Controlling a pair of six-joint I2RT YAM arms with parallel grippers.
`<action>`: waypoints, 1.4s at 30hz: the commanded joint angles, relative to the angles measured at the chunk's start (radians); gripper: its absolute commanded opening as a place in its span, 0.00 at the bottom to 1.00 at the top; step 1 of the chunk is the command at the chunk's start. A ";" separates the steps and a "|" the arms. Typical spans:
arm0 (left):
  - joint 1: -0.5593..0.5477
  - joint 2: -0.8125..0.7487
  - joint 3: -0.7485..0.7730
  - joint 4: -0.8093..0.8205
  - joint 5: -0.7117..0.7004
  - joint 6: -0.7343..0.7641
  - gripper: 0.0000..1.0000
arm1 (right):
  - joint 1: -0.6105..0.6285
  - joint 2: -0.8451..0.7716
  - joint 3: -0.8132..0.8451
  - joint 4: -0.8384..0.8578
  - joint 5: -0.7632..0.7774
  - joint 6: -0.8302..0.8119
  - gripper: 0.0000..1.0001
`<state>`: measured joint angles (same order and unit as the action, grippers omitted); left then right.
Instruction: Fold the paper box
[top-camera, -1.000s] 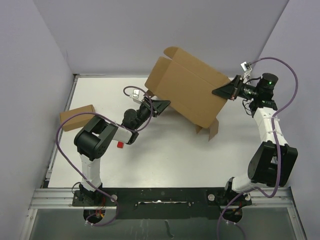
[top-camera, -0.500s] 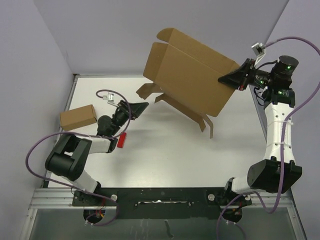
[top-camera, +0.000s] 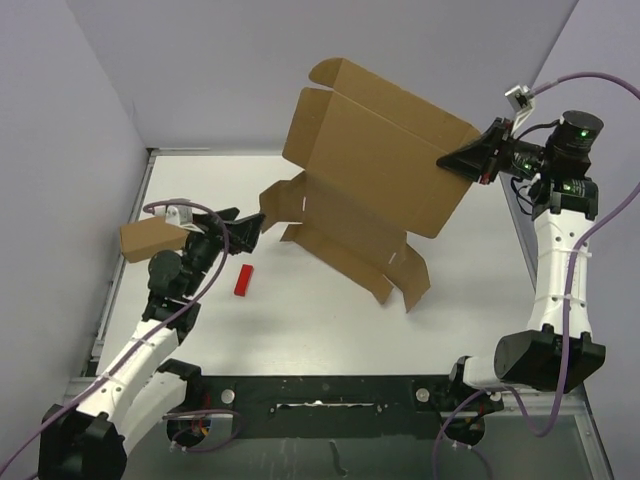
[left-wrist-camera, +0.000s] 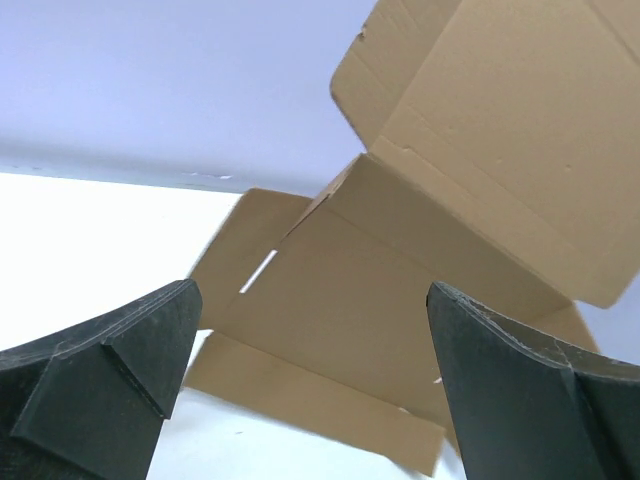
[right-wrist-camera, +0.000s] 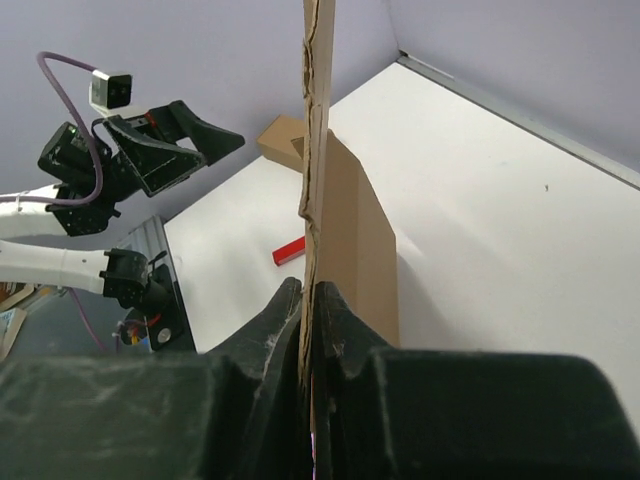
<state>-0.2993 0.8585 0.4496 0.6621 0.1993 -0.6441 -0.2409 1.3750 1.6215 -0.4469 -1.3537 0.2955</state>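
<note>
The paper box (top-camera: 370, 180) is a large brown cardboard sheet with open flaps. It hangs tilted above the table, and its lower flaps (top-camera: 345, 255) reach down to the tabletop. My right gripper (top-camera: 458, 160) is shut on the box's right edge; in the right wrist view the thin cardboard edge (right-wrist-camera: 316, 150) runs straight up from between the closed right gripper (right-wrist-camera: 312, 290). My left gripper (top-camera: 245, 222) stands open to the left of the box, clear of it. In the left wrist view the box (left-wrist-camera: 480, 150) fills the space beyond the wide-apart left gripper (left-wrist-camera: 312, 292), which has nothing in it.
A small brown cardboard box (top-camera: 150, 238) lies at the table's left edge beside the left arm. A small red block (top-camera: 243, 280) lies on the white table (top-camera: 330, 320) in front of it. Grey walls close in the back and sides.
The left gripper let go, opened wide and drew back to the left. The right gripper lifted the box higher, and its lower flaps swung down and spread out.
</note>
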 joint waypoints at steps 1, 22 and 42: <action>0.007 0.045 0.023 -0.163 -0.033 0.132 0.98 | -0.001 0.023 0.014 -0.041 0.014 -0.068 0.00; 0.058 0.578 0.254 -0.047 0.026 0.283 0.83 | 0.006 0.095 0.045 -0.160 0.004 -0.198 0.00; 0.082 0.742 0.301 0.037 0.160 0.221 0.61 | 0.046 0.125 -0.033 -0.296 0.065 -0.351 0.00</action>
<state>-0.2256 1.5833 0.7322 0.5911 0.3031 -0.4019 -0.2077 1.5024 1.6077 -0.7300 -1.2964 -0.0147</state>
